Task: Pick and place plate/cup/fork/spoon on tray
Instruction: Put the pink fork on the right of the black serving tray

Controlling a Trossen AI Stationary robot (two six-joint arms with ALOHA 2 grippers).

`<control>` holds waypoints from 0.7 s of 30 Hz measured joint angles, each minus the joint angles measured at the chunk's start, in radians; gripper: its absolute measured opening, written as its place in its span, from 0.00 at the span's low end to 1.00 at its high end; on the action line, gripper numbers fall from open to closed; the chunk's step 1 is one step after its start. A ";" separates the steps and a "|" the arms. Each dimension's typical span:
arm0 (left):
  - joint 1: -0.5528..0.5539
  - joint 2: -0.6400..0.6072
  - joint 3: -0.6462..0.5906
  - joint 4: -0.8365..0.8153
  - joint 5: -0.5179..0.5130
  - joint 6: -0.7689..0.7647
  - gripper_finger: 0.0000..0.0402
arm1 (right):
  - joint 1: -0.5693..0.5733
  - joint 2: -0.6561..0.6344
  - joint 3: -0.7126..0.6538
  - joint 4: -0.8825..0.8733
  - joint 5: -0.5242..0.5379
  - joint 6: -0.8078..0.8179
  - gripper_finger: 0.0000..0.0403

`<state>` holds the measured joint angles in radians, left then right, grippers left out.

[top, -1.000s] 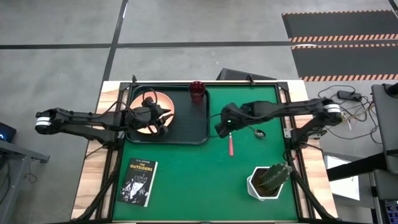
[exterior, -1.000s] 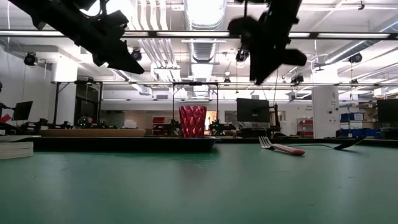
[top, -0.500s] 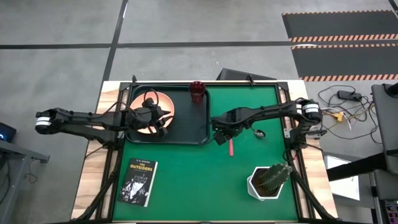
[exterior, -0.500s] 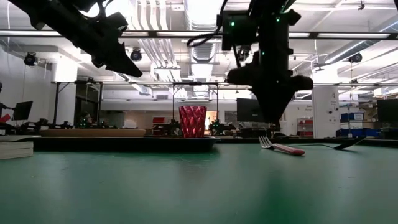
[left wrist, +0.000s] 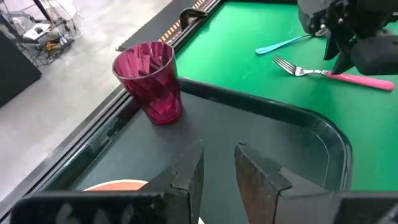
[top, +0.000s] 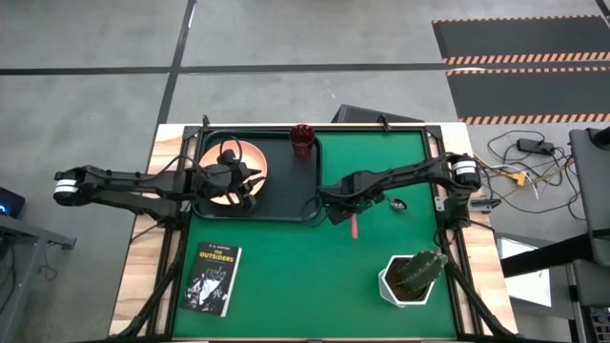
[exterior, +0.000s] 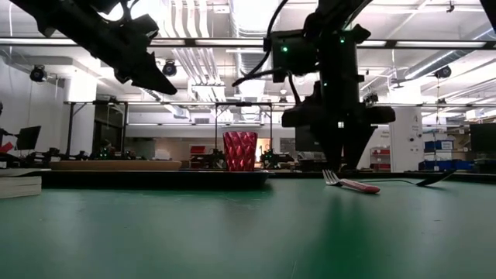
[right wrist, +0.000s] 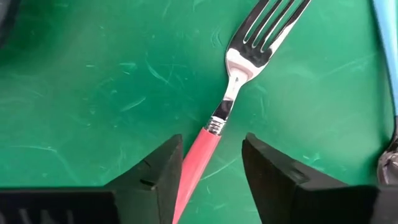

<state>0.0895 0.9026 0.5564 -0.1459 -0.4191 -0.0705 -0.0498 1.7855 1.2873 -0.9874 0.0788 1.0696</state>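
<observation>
step: fork pickup
right tool (right wrist: 208, 163): open, astride fork (right wrist: 231, 99) handle, low over bench (top: 286, 276)
left tool (left wrist: 217, 171): parted, empty, above tray (top: 291, 195)
done: plate (top: 255, 157), cup (top: 302, 139) on tray
spoon (top: 395, 203): beside fork
next: drop, close on handle

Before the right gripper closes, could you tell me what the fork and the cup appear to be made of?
The fork: shiny silver tines and neck, likely polished metal; its smooth pink-red handle looks like plastic. The cup: faceted, translucent maroon walls, probably plastic, possibly glass. The open right gripper straddles the handle.
</observation>
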 joint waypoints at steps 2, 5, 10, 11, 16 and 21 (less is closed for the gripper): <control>0.000 -0.002 0.000 -0.001 0.000 0.001 0.18 | 0.003 0.010 0.000 0.002 0.001 0.007 0.41; 0.000 -0.002 0.000 -0.002 0.000 0.000 0.18 | 0.004 0.026 0.000 0.002 0.011 0.011 0.41; -0.001 -0.002 0.000 -0.005 0.000 0.000 0.18 | 0.008 0.043 -0.001 0.007 0.029 0.012 0.39; -0.001 -0.002 0.000 -0.005 0.000 0.000 0.18 | 0.008 0.043 -0.001 0.006 0.029 0.011 0.38; -0.001 -0.002 0.000 -0.005 0.000 0.000 0.18 | 0.013 0.045 -0.003 0.034 0.058 0.012 0.31; -0.001 -0.002 0.000 -0.006 0.000 0.000 0.18 | 0.013 0.046 -0.016 0.068 0.064 0.033 0.24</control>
<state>0.0887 0.9001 0.5564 -0.1515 -0.4187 -0.0708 -0.0372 1.8313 1.2709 -0.9190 0.1425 1.1030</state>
